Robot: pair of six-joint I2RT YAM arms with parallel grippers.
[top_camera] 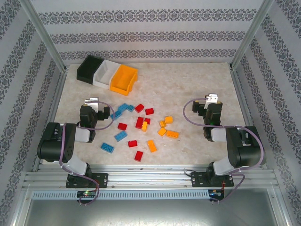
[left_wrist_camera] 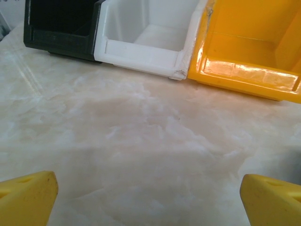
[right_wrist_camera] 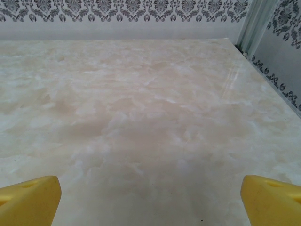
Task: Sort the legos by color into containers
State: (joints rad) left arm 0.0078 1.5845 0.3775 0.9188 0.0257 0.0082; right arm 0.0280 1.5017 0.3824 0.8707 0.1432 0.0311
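My left claw (left_wrist_camera: 149,200) stands spread as wide as it goes and has hold of nothing. Its yellow fingertips (left_wrist_camera: 28,197) sit at the two lower corners of the wrist view with bare desk (left_wrist_camera: 141,141) between them. Ahead of it three bins stand joined in a row at the far left of the desk: the black bin (left_wrist_camera: 56,35) on the left, the white bin (left_wrist_camera: 141,52) in the middle, the orange bin (left_wrist_camera: 244,75) on the right.

My right claw (right_wrist_camera: 150,200) is likewise wide open and empty, over bare desk, facing the patterned wall (right_wrist_camera: 117,9).

The legos (top_camera: 139,122) lie scattered loose on the desk between my two arms. The blue ones (top_camera: 123,109) are toward the left, close by my left claw. The red ones (top_camera: 139,156) are in the middle and the orange ones (top_camera: 172,133) toward the right. All of them lie well apart from the bins.
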